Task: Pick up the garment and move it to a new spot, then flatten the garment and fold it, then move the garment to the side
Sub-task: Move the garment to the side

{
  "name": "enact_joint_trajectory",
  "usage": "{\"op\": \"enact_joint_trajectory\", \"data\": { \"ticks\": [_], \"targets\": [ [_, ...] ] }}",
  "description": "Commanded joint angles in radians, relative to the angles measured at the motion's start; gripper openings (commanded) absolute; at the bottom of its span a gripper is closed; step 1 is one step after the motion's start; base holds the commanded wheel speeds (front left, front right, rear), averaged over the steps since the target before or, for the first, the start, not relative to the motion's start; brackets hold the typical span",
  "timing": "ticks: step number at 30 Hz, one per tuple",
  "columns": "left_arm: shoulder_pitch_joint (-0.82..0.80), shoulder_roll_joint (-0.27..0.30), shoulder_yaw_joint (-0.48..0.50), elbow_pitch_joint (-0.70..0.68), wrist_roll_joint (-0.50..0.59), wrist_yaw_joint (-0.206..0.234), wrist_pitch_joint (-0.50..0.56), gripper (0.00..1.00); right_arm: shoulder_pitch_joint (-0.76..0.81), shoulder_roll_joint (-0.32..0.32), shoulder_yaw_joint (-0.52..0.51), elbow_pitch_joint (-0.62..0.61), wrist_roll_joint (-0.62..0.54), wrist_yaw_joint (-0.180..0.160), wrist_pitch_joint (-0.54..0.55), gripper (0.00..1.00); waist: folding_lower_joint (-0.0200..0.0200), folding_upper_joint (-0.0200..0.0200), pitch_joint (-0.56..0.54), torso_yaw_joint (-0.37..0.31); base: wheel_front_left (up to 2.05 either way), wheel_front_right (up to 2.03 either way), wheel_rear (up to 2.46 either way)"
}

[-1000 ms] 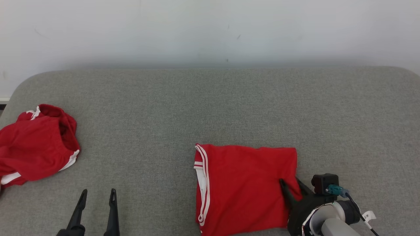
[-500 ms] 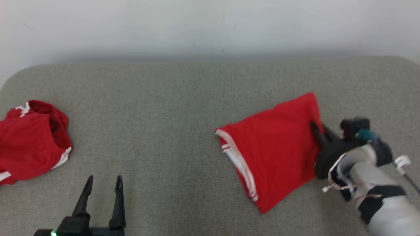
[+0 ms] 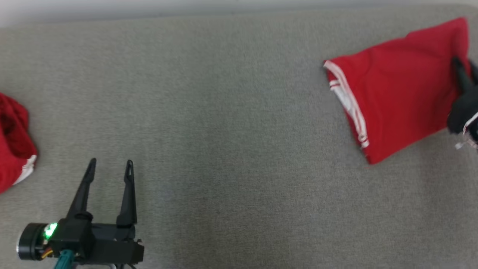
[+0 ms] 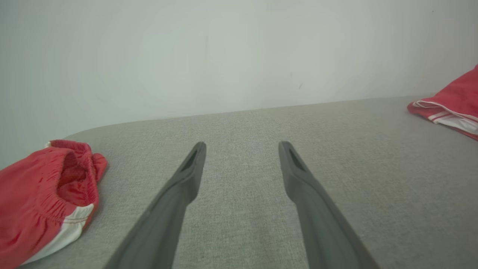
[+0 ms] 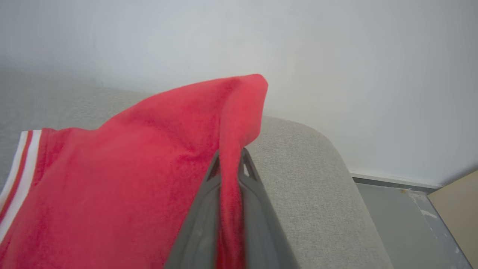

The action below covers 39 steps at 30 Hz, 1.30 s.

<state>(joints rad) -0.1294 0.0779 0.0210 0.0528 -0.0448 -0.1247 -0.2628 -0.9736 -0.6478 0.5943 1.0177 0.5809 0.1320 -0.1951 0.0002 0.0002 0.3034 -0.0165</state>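
The folded red garment (image 3: 396, 86) with white stripes along one edge lies tilted at the far right of the grey cushioned surface (image 3: 224, 130). My right gripper (image 3: 465, 67) is shut on its right edge. In the right wrist view the red cloth (image 5: 123, 175) is pinched between the two fingers of the right gripper (image 5: 229, 157) and folds over them. My left gripper (image 3: 111, 162) stands open at the lower left with nothing between its fingers. The left wrist view shows the left gripper (image 4: 242, 145) low over the bare surface, with the garment's striped edge (image 4: 452, 108) at far right.
A second red garment (image 3: 13, 149) lies crumpled at the left edge, also visible as a bunched garment (image 4: 41, 198) in the left wrist view. A pale wall runs behind the surface. The rounded right end of the surface (image 5: 336, 157) drops to a grey floor (image 5: 403, 224).
My right gripper has shut on the garment's right edge and pulled it rightward and away, turning it. The head camera has moved too. The left gripper stays open.
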Motion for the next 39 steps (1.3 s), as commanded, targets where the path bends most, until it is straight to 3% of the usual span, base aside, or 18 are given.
{"op": "enact_joint_trajectory", "data": {
  "ticks": [1,13,27,36,37,39],
  "targets": [
    [-0.027,0.017,0.006,-0.015,0.013,-0.005,-0.003,1.00,-0.050,-0.014,0.010,0.000,0.005,-0.003,-0.007,0.00,-0.0002,-0.0002,0.104,-0.071,0.00,0.00,0.00],
    [-0.085,0.071,0.007,-0.127,0.044,0.002,-0.003,1.00,-0.256,-0.071,0.080,0.046,-0.032,-0.003,-0.024,0.00,-0.0002,-0.0002,0.256,-0.167,0.00,0.00,0.00],
    [-0.069,0.113,0.002,-0.249,0.080,0.024,-0.003,1.00,-0.427,-0.134,0.126,0.121,-0.099,-0.003,-0.041,0.00,-0.0002,-0.0002,0.323,-0.188,0.00,0.00,0.00],
    [-0.061,0.128,0.005,-0.269,0.077,0.036,-0.003,1.00,-0.477,-0.118,0.147,0.179,-0.124,-0.003,-0.041,0.00,-0.0002,-0.0002,0.341,-0.189,0.00,0.00,0.00],
    [-0.059,0.132,0.006,-0.268,0.075,0.038,-0.003,1.00,-0.488,-0.114,0.147,0.197,-0.134,-0.003,-0.039,1.00,-0.0002,-0.0002,0.344,-0.191,0.00,0.00,0.00],
    [-0.059,0.134,0.006,-0.265,0.074,0.042,-0.003,1.00,-0.492,-0.104,0.145,0.212,-0.143,-0.003,-0.043,1.00,-0.0002,-0.0002,0.342,-0.193,0.00,0.00,0.00]
  ]
}}
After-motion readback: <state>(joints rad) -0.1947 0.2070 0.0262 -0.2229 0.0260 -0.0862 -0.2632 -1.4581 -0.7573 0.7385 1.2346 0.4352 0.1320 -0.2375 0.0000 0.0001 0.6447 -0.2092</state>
